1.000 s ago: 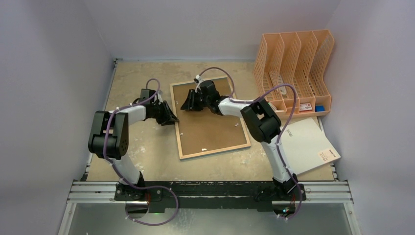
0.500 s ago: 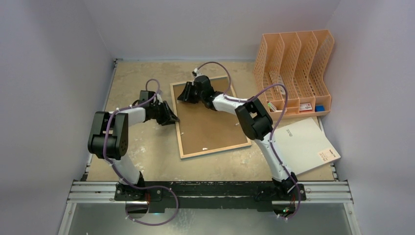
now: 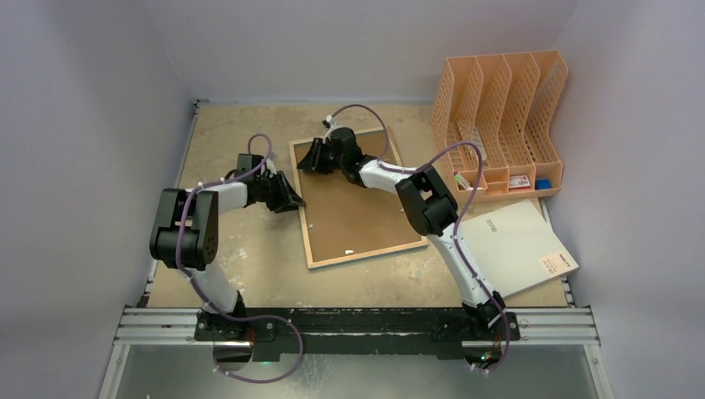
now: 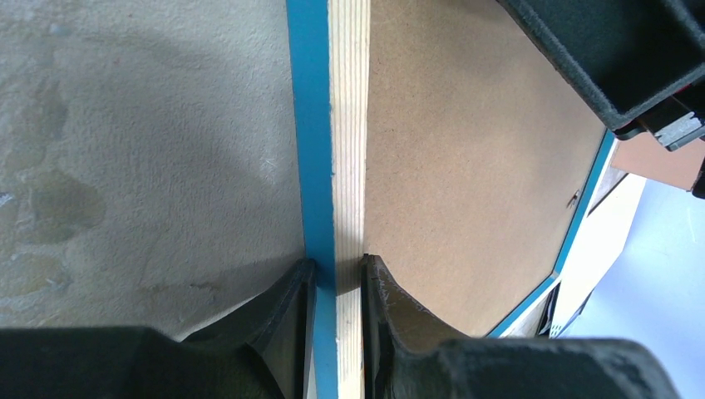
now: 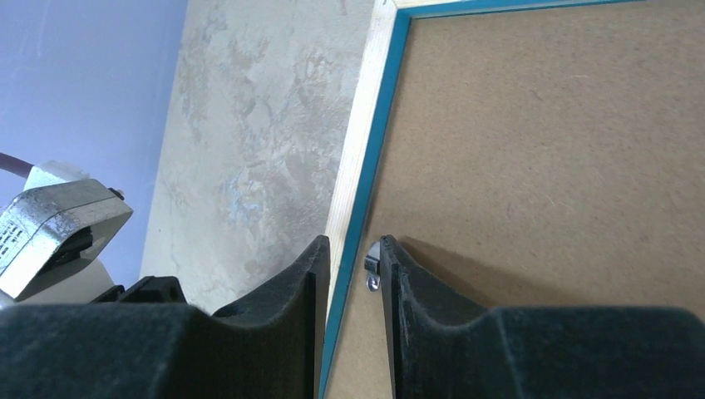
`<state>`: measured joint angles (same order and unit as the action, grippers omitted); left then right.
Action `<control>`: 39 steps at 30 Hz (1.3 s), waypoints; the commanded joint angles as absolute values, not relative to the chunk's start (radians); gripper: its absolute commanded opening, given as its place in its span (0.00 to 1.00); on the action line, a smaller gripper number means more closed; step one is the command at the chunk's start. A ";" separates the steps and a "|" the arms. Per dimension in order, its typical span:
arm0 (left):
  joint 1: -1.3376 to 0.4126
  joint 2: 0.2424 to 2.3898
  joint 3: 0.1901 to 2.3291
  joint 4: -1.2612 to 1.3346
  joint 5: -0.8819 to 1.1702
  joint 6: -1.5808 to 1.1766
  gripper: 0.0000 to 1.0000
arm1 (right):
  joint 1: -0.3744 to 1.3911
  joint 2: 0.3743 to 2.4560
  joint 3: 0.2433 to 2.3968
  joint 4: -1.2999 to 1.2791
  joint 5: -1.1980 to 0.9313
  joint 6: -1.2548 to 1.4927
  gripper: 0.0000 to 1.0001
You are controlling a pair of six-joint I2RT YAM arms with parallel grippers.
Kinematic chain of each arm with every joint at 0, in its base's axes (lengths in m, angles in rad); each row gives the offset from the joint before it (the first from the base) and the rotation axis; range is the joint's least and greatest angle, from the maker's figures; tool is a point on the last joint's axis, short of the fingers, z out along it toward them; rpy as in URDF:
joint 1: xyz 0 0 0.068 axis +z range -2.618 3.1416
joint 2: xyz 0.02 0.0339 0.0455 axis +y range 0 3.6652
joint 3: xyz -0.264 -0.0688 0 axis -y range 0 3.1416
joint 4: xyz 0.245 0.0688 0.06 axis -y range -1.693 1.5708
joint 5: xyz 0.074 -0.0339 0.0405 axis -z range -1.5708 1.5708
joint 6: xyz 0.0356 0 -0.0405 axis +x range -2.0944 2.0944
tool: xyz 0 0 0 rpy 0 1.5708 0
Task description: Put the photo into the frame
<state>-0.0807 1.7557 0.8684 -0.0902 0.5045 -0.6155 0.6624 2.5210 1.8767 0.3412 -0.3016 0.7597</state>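
The frame point(image 3: 366, 254) lies face down on the table, pale wood rear up, and the brown backing board point(image 3: 353, 208) fills it. The photo is not in view. My left gripper point(image 3: 293, 202) is shut on the frame's left rail point(image 4: 345, 125), one finger on each side point(image 4: 337, 270). My right gripper point(image 3: 308, 160) is near the frame's far left corner. Its jaws stand narrowly apart over the left rail point(image 5: 366, 133), with the gripper point(image 5: 353, 249) at its inner edge. Its right finger touches a small metal clip point(image 5: 372, 270) on the backing board.
A peach file organiser point(image 3: 499, 116) stands at the back right. A white flat sheet point(image 3: 520, 241) lies at the right, near the frame's right edge. Grey walls close in on the left, back and right. My right gripper's body shows in the left wrist view point(image 4: 615, 58).
My right gripper has moved left across the backing board's far end to the frame's left rail near the corner. My left gripper and the frame have not moved.
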 commanded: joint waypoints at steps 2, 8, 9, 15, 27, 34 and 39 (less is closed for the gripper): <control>-0.084 1.825 0.854 -0.110 0.407 -0.562 0.18 | 0.670 2.592 1.900 0.255 -0.379 0.732 0.31; -0.084 1.843 0.875 -0.119 0.401 -0.558 0.17 | 0.673 2.593 1.869 0.276 -0.435 0.716 0.30; -0.084 1.846 0.878 -0.119 0.399 -0.558 0.17 | 0.673 2.591 1.860 0.285 -0.448 0.715 0.30; -0.084 1.860 0.892 -0.129 0.396 -0.552 0.17 | 0.673 2.590 1.834 0.325 -0.524 0.699 0.29; -0.084 1.870 0.912 -0.155 0.378 -0.531 0.15 | 0.666 2.659 1.957 0.169 -0.655 0.477 0.29; -0.084 1.871 0.914 -0.170 0.368 -0.520 0.15 | 0.667 2.705 2.011 0.159 -0.634 0.444 0.30; -0.084 1.870 0.915 -0.174 0.364 -0.517 0.15 | 0.668 2.714 2.003 0.160 -0.635 0.442 0.31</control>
